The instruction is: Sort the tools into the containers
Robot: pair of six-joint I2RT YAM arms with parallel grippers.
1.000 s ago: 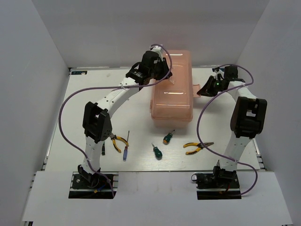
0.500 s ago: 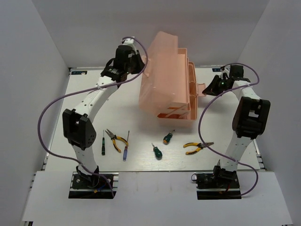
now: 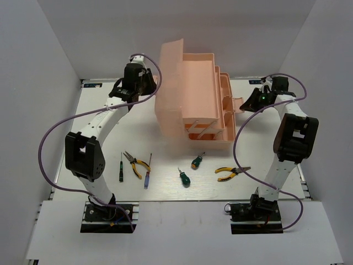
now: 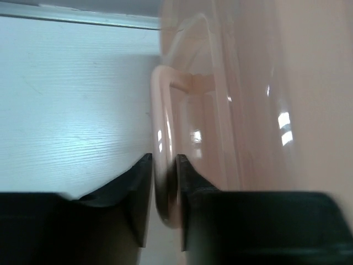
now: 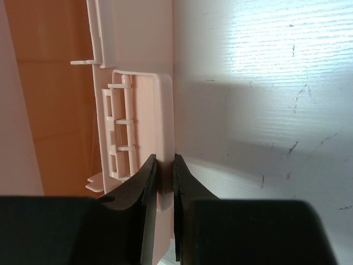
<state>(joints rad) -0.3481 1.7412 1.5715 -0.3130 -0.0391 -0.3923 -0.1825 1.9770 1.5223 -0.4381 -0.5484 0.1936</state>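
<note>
White table (image 4: 71, 110), lid handle (image 4: 161, 121) between left fingers (image 4: 140, 193)

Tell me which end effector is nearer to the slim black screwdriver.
Left. The left end effector, on the lid handle, is beyond the slim black screwdriver; the right end effector, on the latch, is past the toolbox.

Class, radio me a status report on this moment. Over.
Left tool partly open around lid handle. Right tool shut on latch. Toolbox open; hand tools unsorted. No obstruction.
</note>
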